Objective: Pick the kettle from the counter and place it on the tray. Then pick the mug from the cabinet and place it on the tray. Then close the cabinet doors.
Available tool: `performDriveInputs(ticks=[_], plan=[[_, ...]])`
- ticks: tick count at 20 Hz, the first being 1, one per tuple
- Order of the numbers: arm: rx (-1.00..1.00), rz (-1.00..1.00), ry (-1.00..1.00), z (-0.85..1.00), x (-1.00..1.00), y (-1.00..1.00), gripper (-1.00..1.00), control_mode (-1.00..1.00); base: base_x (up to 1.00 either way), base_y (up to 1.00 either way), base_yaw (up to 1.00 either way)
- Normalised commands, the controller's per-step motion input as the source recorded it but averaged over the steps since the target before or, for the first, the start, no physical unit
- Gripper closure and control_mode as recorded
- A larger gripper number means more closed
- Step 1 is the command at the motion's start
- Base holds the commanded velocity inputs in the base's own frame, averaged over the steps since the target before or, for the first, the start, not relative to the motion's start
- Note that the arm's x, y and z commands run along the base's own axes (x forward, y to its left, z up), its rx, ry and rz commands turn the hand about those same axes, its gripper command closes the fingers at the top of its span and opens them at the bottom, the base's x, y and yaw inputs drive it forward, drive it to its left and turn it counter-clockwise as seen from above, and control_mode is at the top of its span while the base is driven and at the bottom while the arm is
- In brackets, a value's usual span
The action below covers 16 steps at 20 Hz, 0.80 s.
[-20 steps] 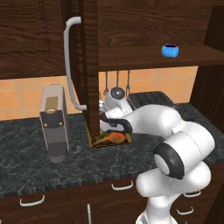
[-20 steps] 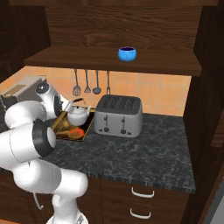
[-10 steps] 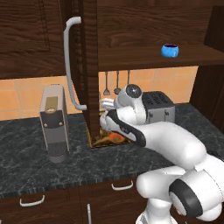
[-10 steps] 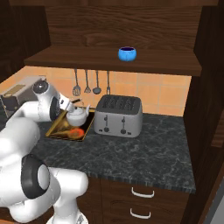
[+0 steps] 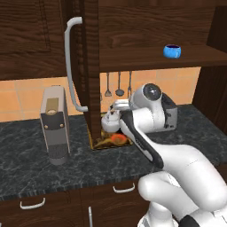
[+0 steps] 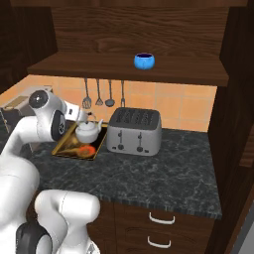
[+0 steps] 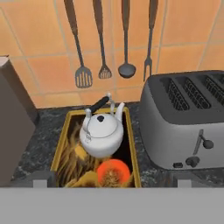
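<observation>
The gripper (image 7: 109, 183) stood wide open and empty, drawn back just above the small squat white kettle (image 7: 101, 133), which sat upright on the gold-rimmed rectangular tray (image 7: 133, 153) on the dark marbled stone surface (image 6: 168, 173), beside the boxy silver toaster (image 6: 135, 131). So the first step looked finished. The small bright blue mug (image 6: 144, 61) waited on the plank shelf of the dark brown wood cabinet (image 6: 124, 72), and the tall door with its silver bar handle (image 5: 71, 66) stood open. The white arm reached forward, bent sharply at the elbow.
</observation>
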Motion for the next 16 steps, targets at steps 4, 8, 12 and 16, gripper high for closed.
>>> performDriveInputs(ticks=[4,8,12,16], plan=[[-0.18,0.1,-0.14,0.56,-0.52,-0.43,-1.0,-1.0,0.0,0.0,0.0],[-0.06,0.02,-0.06,0.65,-0.44,-0.44,-1.0,-1.0,0.0,0.0,0.0],[0.0,0.0,0.0,0.67,-0.38,-0.51,-1.0,-1.0,0.0,0.0,0.0],[0.0,0.0,0.0,0.74,-0.24,-0.47,-1.0,-1.0,0.0,0.0,0.0]])
